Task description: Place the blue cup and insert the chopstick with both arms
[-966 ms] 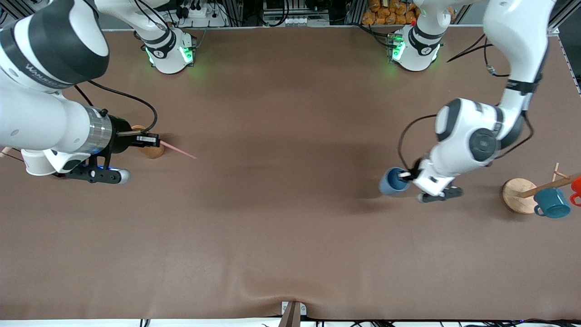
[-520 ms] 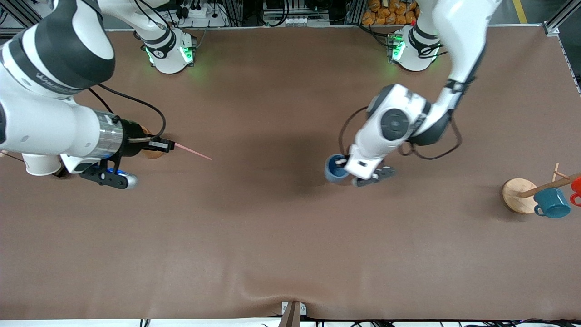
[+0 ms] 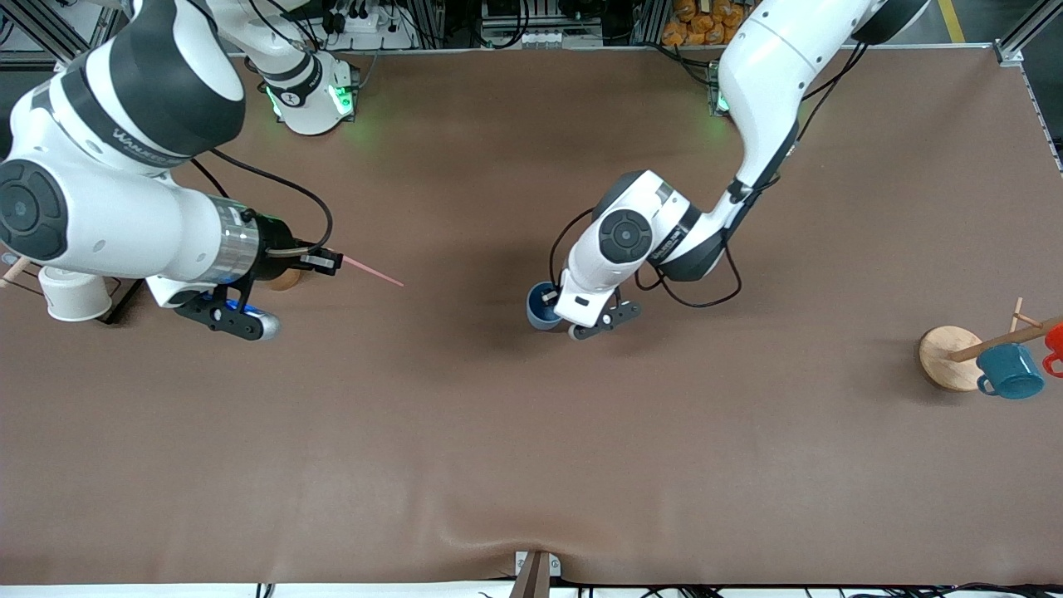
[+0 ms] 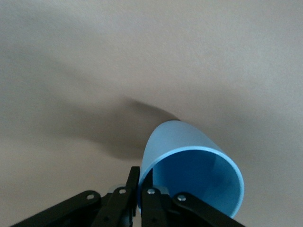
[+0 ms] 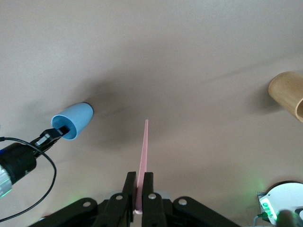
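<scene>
- The left end effector [image 3: 555,306] is over the middle of the desk [image 3: 531,465], clamped on the cup's [image 3: 541,306] rim, one finger inside the mouth and one outside. In the left wrist view the cup [image 4: 191,168] shows tilted in that grip, with its shadow on the desk meeting its base, so I judge it is down on the desk.
- The step in hand looks like setting the cup down at its spot; next it must be released upright on the desk.
- The right end effector [image 3: 330,262] is toward the right arm's end of the desk, pinching the chopstick [image 3: 374,272] by one end, its free end pointing toward the cup.
- Insertion then needs the chopstick [image 5: 142,161] brought over the open mouth and tipped down.
- A wooden holder [image 5: 289,93] stands under the right arm.
</scene>
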Controlling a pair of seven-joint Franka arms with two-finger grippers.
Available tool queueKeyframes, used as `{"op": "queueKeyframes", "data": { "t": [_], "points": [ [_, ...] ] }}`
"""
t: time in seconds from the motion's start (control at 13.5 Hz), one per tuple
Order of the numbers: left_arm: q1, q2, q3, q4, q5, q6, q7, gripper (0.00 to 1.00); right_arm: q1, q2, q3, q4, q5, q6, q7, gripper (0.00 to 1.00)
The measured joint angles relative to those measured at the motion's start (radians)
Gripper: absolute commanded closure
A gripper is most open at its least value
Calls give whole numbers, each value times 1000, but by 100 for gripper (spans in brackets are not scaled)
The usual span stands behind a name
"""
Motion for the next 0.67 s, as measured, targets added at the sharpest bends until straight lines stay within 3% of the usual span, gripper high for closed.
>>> {"op": "queueKeyframes", "data": {
  "t": [0.07,0.22,0.67],
  "points": [
    [-5,5,0,2,0,4,-2,77,5,0,0,-3,0,6,7,100],
    [-6,6,1,7,1,5,-2,0,15,0,0,-7,0,17,23,100],
    [8,-32,7,40,4,-32,-2,0,107,0,3,-17,3,89,191,100]
  ]
}}
